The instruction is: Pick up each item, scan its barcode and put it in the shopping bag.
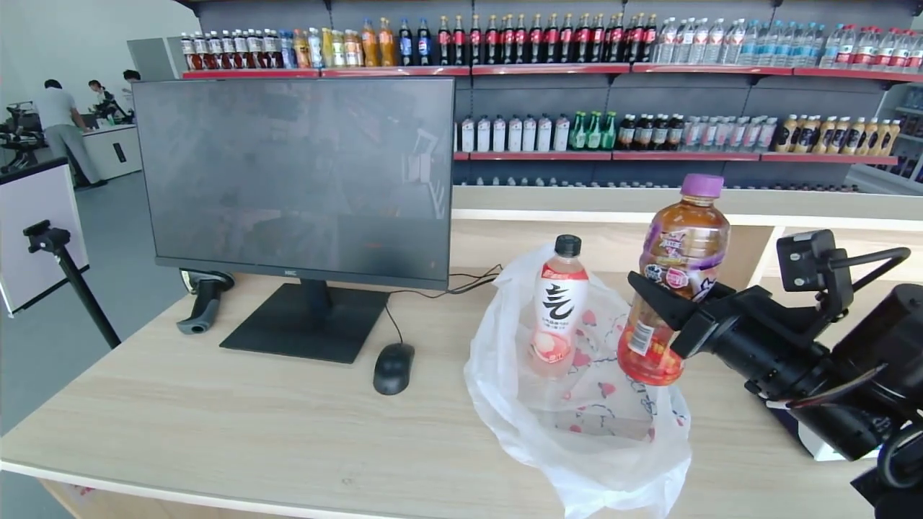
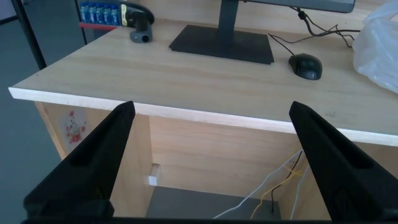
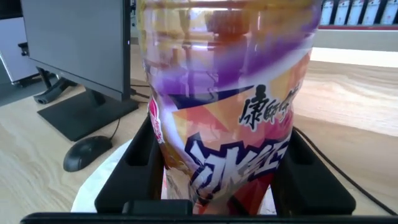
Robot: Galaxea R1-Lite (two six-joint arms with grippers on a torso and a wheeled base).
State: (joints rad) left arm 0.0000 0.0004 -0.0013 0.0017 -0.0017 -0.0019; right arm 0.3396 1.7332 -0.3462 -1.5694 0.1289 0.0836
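Note:
My right gripper is shut on a tea bottle with a purple cap, held upright above the right side of the white shopping bag; the same tea bottle looms close in the right wrist view, clamped between the black fingers. A pink drink bottle with a black cap stands upright inside the bag. The handheld barcode scanner rests on the counter left of the monitor. My left gripper is held open in front of the counter's front edge, well away from everything.
A monitor on a black stand fills the counter's back left, with a black mouse and its cable in front. Shelves of bottles line the far wall. The wooden counter has bare surface at the front left.

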